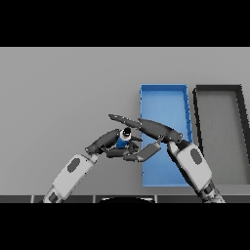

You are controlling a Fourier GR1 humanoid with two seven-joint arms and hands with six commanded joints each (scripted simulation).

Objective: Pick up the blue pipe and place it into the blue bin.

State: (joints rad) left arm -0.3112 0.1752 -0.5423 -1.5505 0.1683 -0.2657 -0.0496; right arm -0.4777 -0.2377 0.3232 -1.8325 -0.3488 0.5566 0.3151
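The blue pipe (122, 139) sits between the two hands, just left of the blue bin (164, 100). The left hand (105, 142) curls its fingers around the pipe and holds it above the grey table (63, 93). The right hand (155, 130) reaches over with fingers stretched out straight, close to the pipe. A dark bin (219, 90) stands beside the blue bin.

No writing to read anywhere here: no labels, brands, numbers or signs on anything in view.
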